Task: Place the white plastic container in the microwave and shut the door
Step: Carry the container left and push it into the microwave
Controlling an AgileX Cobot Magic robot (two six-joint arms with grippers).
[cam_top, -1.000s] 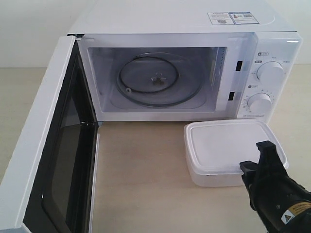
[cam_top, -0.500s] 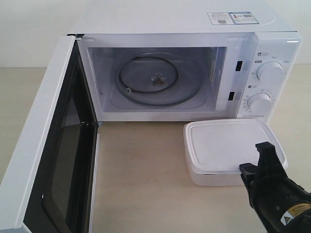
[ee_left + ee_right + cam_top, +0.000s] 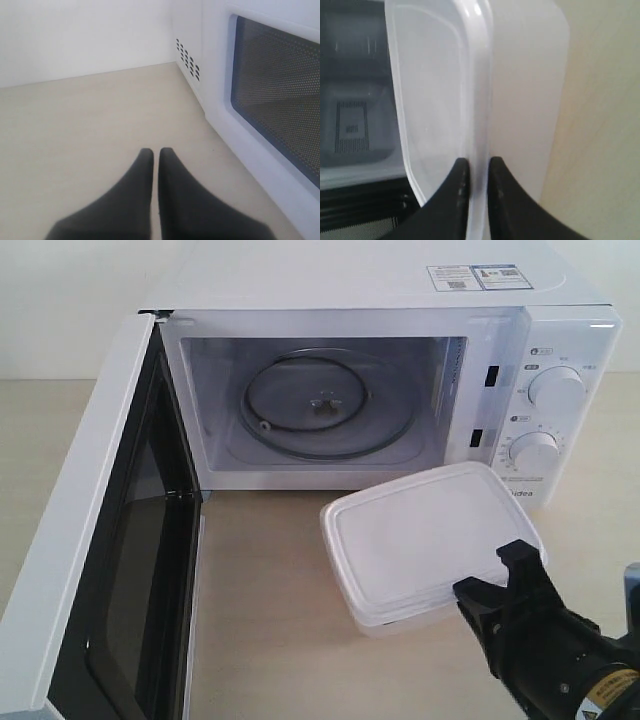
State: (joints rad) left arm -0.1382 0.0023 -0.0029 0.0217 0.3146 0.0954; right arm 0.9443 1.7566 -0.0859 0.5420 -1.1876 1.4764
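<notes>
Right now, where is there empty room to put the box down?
The glass turntable inside the microwave is bare. So is the tabletop between the open door and the white plastic container. It's crowded on the right, where the right gripper pinches the container in front of the dials.

Left gripper, black fingers drawn together to a thin slit, over the pale desk. Beside it stands the door, its outer face and dark mesh window showing. Beyond lies the microwave, its side vented, by the white wall at the desk's edge.
</notes>
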